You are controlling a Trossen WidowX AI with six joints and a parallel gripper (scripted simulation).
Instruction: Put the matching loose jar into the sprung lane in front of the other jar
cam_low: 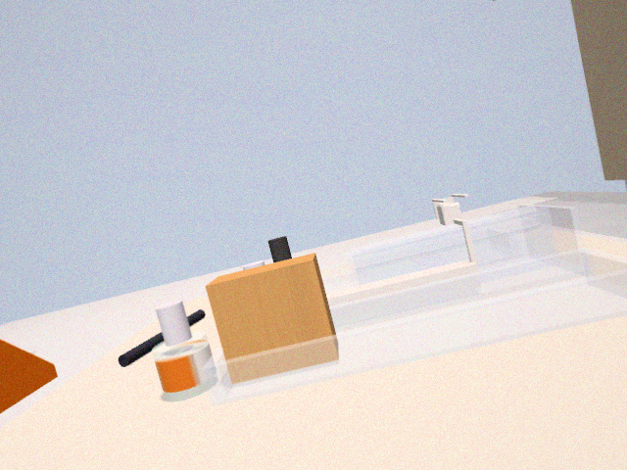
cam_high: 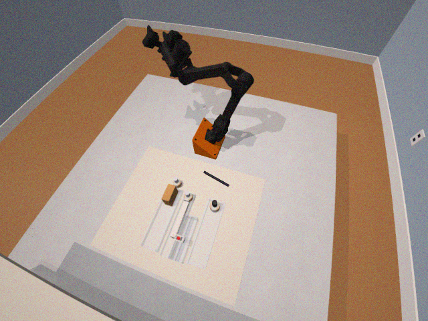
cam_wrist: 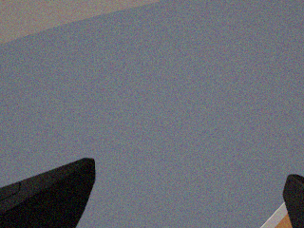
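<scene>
Black arm (cam_high: 207, 74): folding up and away from its orange base block (cam_high: 207, 138), reaching toward the far wall, well apart from the work.
Cream mat (cam_high: 238, 193): lying on the grey table, carrying everything the job needs.
Clear rack (cam_high: 150, 228): showing three lanes side by side; the sprung lane (cam_high: 182, 221) is the middle one, with its pusher plate sitting forward, right behind the lane jar.
Wooden box (cam_low: 270, 308): standing at the mouth of the left lane, partly screening the middle lane in the exterior view.
Dark rod (cam_high: 216, 178): lying loose on the mat between base and rack.
Claw (cam_wrist: 190, 212): standing nearly full open and gripping nothing; the wrist view is showing only wall between the two dark fingertips.
Lane jar (cam_high: 188, 196): sitting at the front of the middle lane, white-capped as far as I can tell.
Dark-capped jar (cam_high: 215, 204): standing at the front of the right lane; not the match, by my reading.
Loose jar (cam_low: 183, 366): standing upright on the mat just beside the box, outside the rack, with an orange label, clear wall and tall white cap (cam_low: 173, 314).
Handling: looking rigid, light and smooth-walled, likely slippery; its low wide body is seeming steadier to pinch than the narrow cap, though the box is crowding one side.
Stage: job not yet begun.
</scene>
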